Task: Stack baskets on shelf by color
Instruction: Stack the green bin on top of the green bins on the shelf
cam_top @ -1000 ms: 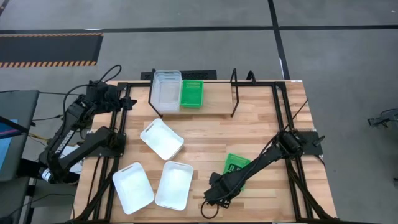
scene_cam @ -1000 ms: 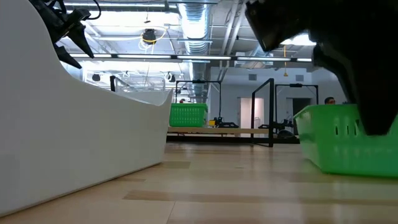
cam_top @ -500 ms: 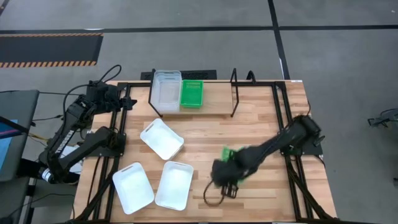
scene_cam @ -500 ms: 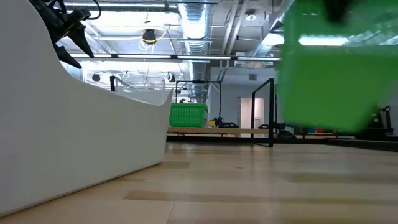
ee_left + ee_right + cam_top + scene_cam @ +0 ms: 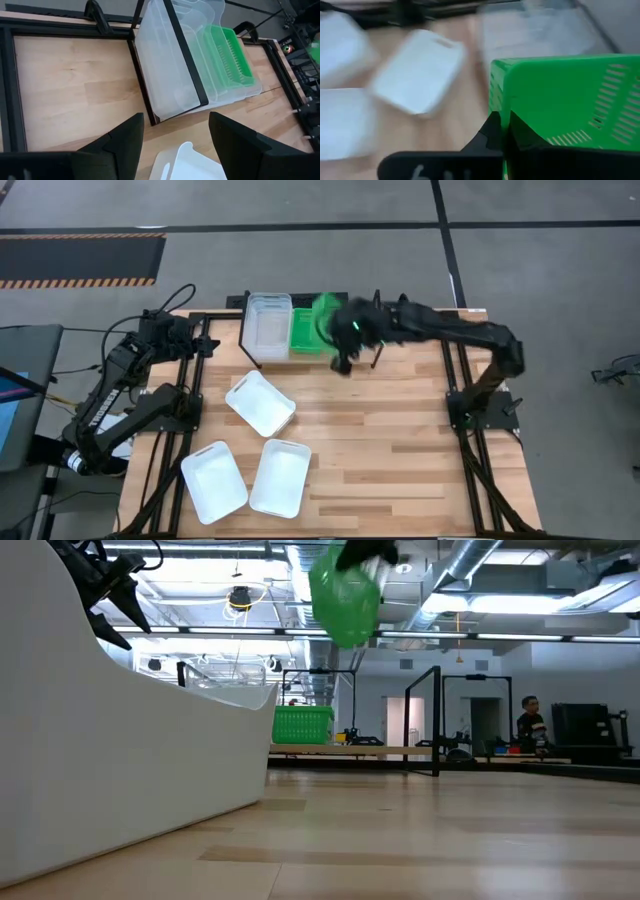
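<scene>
My right gripper (image 5: pixel 338 332) is shut on a green lattice basket (image 5: pixel 323 315) and holds it high over the shelf's (image 5: pixel 246 330) middle; in the low view this basket (image 5: pixel 345 595) hangs far above the table. On the shelf rest stacked clear baskets (image 5: pixel 268 323) and one green basket (image 5: pixel 307 333), which also show in the left wrist view as clear baskets (image 5: pixel 170 65) and green basket (image 5: pixel 227 55). Three white baskets (image 5: pixel 260 402), (image 5: pixel 213 480), (image 5: pixel 280 477) lie on the wood. My left gripper (image 5: pixel 175 145) waits open, raised over the table's far left corner. My right gripper grips the green basket at one end wall, near a corner (image 5: pixel 507 107); one dark finger (image 5: pixel 492 135) lies against the wall's outer side, and the other is inside the basket. The basket is lifted clear, tilted, hanging below the fingers.
The shelf's upright rod (image 5: pixel 378 330) stands just right of the carried basket. Black frame rails (image 5: pixel 455 370) run along the table's sides. Bare wood (image 5: pixel 400 450) lies near and right. A person (image 5: pixel 528 725) stands in the room far behind.
My right gripper has lifted the green basket off the table's near right part and swung it fast up, toward the far edge and leftward, until it is over the shelf. The basket has gone from resting on the wood to hanging tilted in the air. The left arm has kept still.
</scene>
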Controlling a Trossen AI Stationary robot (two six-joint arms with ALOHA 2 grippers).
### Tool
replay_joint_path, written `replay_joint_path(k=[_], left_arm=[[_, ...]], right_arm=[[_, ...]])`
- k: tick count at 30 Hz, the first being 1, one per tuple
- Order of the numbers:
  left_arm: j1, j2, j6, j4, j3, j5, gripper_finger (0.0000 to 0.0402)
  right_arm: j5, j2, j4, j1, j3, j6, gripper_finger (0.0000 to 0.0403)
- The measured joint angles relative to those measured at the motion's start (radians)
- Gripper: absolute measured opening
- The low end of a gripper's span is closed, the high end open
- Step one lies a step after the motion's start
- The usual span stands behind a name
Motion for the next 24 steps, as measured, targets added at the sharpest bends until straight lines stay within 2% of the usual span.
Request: replay_joint_path(k=[6,14,18,24], left_arm=[[0.0,0.0,0.006,0.0,0.0,-0.012,0.0212],[0.0,0.0,0.006,0.0,0.0,-0.042,0.0212],[0.0,0.0,0.006,-0.001,0.0,-0.046,0.0212],[0.0,0.0,0.006,-0.001,0.0,-0.047,0.0212]], right_arm=[[-0.002,0.21,-0.039,-0.155,0.188,-0.21,0.0002],[-0.009,0.46,-0.204,-0.188,0.44,-0.344,0.0006],[-0.009,0.528,-0.241,-0.185,0.503,-0.366,0.0005],[-0.01,0.588,-0.284,-0.185,0.51,-0.353,0.0014]])
